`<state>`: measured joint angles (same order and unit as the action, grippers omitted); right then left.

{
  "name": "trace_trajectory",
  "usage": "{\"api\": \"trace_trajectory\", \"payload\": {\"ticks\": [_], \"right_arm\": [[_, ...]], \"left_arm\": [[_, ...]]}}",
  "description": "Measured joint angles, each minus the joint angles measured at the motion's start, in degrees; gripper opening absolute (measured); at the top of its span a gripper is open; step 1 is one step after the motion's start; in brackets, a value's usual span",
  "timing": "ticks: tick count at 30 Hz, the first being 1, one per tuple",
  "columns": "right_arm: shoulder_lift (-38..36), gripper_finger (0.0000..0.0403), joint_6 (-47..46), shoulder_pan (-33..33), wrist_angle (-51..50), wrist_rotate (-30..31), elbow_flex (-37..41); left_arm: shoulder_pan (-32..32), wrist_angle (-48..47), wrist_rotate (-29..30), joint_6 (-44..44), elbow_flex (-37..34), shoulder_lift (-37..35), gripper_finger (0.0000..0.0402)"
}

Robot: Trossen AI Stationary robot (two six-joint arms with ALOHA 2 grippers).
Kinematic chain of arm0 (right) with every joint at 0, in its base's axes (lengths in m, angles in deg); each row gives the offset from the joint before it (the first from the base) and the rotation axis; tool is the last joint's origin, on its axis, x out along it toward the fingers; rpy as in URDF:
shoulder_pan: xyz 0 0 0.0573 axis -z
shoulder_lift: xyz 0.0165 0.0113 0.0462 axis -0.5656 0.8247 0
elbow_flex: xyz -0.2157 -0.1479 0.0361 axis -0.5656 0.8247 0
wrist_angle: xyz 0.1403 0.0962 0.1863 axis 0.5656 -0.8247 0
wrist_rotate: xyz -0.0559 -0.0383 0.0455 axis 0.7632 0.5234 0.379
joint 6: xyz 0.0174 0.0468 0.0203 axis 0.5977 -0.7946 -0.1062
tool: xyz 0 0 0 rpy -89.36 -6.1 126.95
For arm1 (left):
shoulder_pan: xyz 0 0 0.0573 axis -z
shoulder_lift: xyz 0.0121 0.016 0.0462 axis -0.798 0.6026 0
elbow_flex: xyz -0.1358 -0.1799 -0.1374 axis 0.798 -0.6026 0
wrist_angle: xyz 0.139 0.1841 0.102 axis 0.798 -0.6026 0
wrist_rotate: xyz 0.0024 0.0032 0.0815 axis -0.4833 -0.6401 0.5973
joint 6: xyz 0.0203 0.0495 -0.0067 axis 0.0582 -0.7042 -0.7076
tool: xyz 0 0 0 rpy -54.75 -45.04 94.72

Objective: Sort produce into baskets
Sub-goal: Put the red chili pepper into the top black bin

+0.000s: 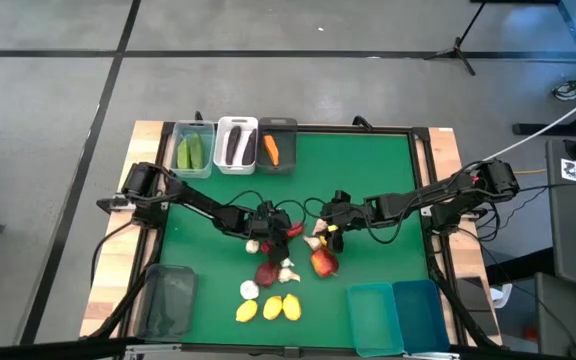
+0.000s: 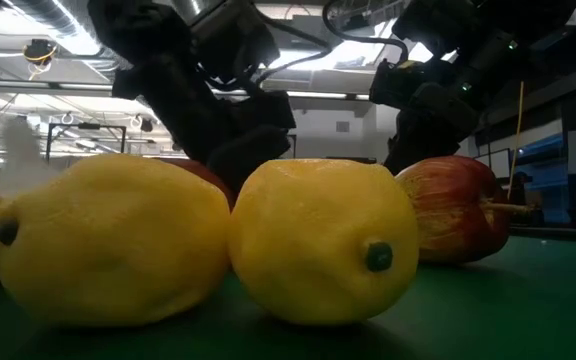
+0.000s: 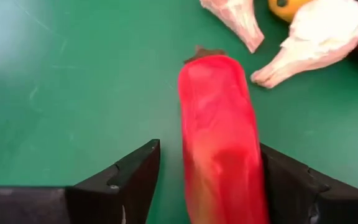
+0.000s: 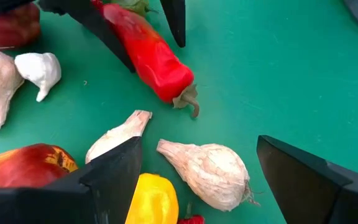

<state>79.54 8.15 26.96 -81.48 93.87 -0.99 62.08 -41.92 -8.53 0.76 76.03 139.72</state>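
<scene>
Chili (image 3: 222, 137) lies between the left gripper's (image 3: 207, 180) two fingers at the bottom centre of the left wrist view, stem end pointing toward the top of that frame. One finger looks to be against its flank; on the other side a strip of green mat shows, so the fingers bracket it without a firm pinch that I can confirm. In the high view this gripper (image 1: 273, 225) sits at the frame's centre, just left of the right gripper (image 1: 330, 232), with the loose produce below them.

The right gripper (image 4: 197, 180) stands wide apart, holding nothing, hovering over a garlic bulb (image 4: 207, 171) and a yellow piece (image 4: 151, 199) at the lower centre of its wrist view.

Three bins at the upper left of the high view already hold cucumbers (image 1: 192, 152), eggplants (image 1: 236, 146) and a carrot (image 1: 272, 150). Lemons (image 1: 268, 307) lie at lower centre.

My judgement: the chili is a light, smooth, glossy toy that tapers toward the tip, so it could squirt or twist out under a hard squeeze. The thick mid-body, taken across its width, seems the best hold; the thin curled stem would give little purchase.
</scene>
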Motion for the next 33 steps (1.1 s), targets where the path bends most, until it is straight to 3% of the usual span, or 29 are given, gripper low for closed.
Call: {"api": "trace_trajectory", "payload": {"ticks": [12,20,26,33], "right_arm": [[0.0,0.0317,0.0,0.0,0.0,0.0,0.0],[0.0,0.0317,0.0,0.0,-0.1,0.0,0.0],[0.0,0.0317,0.0,0.0,-0.1,0.0,0.0],[0.0,0.0317,0.0,0.0,0.0,0.0,0.0]], "left_arm": [[-2.4,-2.6,0.0,0.6,4.8,-0.9,0.0128],[-5.9,-3.9,0.9,3.9,4.8,-3.7,0.0110],[-10.1,-3.8,7.3,5.5,4.8,-8.7,0.0112],[-16.3,-1.0,20.9,6.9,4.8,-13.8,0.0113]]}}
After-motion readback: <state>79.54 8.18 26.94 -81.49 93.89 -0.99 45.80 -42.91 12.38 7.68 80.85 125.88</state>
